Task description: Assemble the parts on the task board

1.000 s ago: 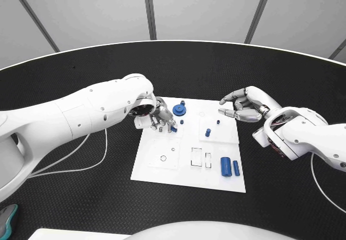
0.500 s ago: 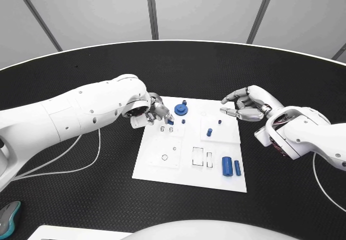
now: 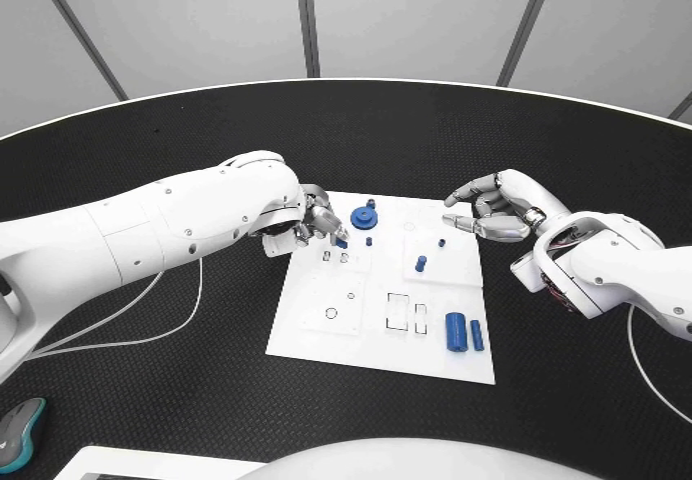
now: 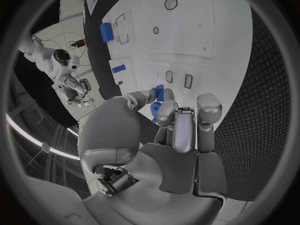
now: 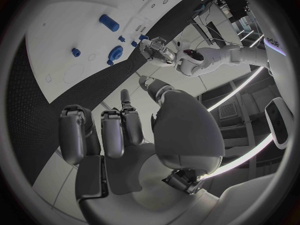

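Left hand: your fingers pinch small blue part, over task board far-left corner. Risk: thin grip, part slips or tilts at seating. Right hand: fingers curled, nothing held, beside board's far-right edge. Risk: clipping that edge.

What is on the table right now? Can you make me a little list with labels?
table: round black table
board: flat white task board in the middle
left robot hand: silver left robot hand at the board's far left corner, pinching a small blue part
right robot hand: silver right robot hand over the board's far right edge, fingers curled, holding nothing
round part: blue round disc-shaped part at the far edge
peg: small blue upright peg
near parts: two blue cylinders lying side by side near the right edge
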`<state>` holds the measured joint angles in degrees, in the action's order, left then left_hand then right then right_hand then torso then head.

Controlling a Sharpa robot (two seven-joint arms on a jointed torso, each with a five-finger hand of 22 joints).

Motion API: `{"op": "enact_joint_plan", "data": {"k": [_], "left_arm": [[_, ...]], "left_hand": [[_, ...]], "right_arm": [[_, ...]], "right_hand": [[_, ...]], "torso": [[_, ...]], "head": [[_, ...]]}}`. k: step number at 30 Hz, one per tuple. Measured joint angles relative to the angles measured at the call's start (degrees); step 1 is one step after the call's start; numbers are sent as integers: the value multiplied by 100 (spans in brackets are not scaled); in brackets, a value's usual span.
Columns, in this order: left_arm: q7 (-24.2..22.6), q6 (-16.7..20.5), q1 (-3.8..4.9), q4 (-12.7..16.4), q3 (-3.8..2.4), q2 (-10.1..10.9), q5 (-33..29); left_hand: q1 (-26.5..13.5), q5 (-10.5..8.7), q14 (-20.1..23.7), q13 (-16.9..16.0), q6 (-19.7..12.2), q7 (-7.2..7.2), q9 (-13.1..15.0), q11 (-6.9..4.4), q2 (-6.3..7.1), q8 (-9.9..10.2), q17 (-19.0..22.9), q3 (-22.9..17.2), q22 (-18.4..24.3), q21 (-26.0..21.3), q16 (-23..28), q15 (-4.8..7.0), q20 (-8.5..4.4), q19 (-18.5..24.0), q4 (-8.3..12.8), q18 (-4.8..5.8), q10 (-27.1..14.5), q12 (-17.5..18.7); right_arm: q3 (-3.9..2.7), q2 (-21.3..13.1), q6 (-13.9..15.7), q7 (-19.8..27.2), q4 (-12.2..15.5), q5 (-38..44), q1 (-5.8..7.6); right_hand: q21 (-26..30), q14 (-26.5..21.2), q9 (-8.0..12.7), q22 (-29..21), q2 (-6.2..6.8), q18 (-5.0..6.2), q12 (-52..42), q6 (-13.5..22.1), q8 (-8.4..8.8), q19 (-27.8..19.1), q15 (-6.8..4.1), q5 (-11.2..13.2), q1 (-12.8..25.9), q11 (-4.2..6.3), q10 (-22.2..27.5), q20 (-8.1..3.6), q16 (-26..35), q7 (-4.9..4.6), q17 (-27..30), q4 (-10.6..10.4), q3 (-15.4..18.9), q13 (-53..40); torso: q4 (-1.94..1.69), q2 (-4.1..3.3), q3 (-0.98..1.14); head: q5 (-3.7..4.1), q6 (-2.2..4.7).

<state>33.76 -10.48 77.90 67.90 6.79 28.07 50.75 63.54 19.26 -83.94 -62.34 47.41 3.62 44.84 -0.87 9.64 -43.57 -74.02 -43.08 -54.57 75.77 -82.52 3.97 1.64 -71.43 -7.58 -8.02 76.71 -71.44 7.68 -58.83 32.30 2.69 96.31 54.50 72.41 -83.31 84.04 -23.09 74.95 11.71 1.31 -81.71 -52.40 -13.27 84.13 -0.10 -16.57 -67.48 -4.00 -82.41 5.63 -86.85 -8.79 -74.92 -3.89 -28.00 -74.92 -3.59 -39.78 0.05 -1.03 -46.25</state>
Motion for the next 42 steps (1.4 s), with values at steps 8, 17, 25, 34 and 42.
{"op": "enact_joint_plan", "data": {"k": [8,17,25,34,42], "left_arm": [[80,-216,-29,-45,88,-57,79],[104,-348,-49,-104,104,-120,144],[77,-272,-51,-111,106,-160,164],[71,-234,-52,-114,106,-185,258],[106,-341,-52,-120,106,-206,338]], "left_hand": [[-43,180,-21,-21,23,-7,10,-28,43,-23,-6,16,-27,22,0,21,0,0,16,0,28,-23],[-82,300,0,-22,45,-25,18,-28,82,-23,-6,31,-46,22,0,42,-17,-18,31,0,28,-23],[-96,332,0,-37,45,-24,18,-48,95,-21,-5,31,-58,44,0,42,-17,-18,32,0,49,-49],[-89,358,0,-37,75,-35,16,-28,89,-38,-5,31,-79,44,0,42,-17,-18,32,0,68,-49],[-87,359,0,-42,75,-34,21,-28,86,-41,-4,31,-86,44,0,42,-17,-18,32,0,68,-49]], "right_arm": [[0,14,-1,5,-5,0,0],[0,15,-4,3,-1,0,0],[0,21,-2,4,-2,0,0],[0,21,-5,3,0,0,0],[0,20,-8,1,1,0,0]], "right_hand": [[23,0,0,0,0,0,0,0,0,0,0,0,0,0,0,0,0,0,0,-11,11,1],[23,0,0,-1,0,0,0,0,0,0,0,0,0,0,0,0,0,0,1,-16,16,1],[23,0,0,-1,0,0,0,0,0,0,0,0,0,0,0,0,0,0,1,-16,16,1],[23,0,0,-2,0,0,0,0,0,0,0,-24,0,0,0,0,0,0,1,-16,16,2],[23,0,0,-2,0,0,0,0,0,0,0,-24,0,0,0,0,0,0,2,-16,16,2]], "torso": [[1,-5,1],[4,-7,-1],[4,-9,-5],[2,-13,-5],[1,-13,-3]], "head": [[10,-5],[27,-4],[37,-2],[45,-4],[51,-24]]}}
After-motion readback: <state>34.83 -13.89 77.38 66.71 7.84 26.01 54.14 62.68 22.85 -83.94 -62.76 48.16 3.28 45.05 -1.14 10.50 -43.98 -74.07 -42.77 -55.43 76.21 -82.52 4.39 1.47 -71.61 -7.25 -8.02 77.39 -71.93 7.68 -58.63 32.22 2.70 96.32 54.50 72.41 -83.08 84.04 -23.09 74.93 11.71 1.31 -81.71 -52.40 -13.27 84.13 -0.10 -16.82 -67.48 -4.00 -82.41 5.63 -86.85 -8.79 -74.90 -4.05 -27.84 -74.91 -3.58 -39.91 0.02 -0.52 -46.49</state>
